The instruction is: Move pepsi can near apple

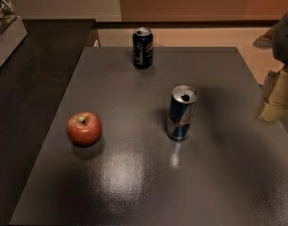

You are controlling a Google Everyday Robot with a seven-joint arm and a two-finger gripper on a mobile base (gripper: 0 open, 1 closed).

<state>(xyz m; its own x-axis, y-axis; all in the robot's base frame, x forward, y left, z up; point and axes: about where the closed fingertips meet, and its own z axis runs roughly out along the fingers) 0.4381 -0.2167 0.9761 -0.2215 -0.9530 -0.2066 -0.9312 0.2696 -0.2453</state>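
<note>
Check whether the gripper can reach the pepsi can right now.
Likely yes. The gripper hangs at the right edge of the table; the pepsi can stands alone near the far edge. The taller can stands nearer the camera, seemingly off that line.

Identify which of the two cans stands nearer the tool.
The taller blue-and-silver can; the tool hangs at the right edge, the pepsi can stands farther back.

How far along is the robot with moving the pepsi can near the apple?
Nothing looks done yet: the pepsi can stands upright at the far edge of the table, well apart from the apple at the near left. Nothing is in hand: the end effector is at the right edge of the view, touching neither. Left to do: reach the pepsi can, grasp it, carry it over and set it beside the apple.
</note>
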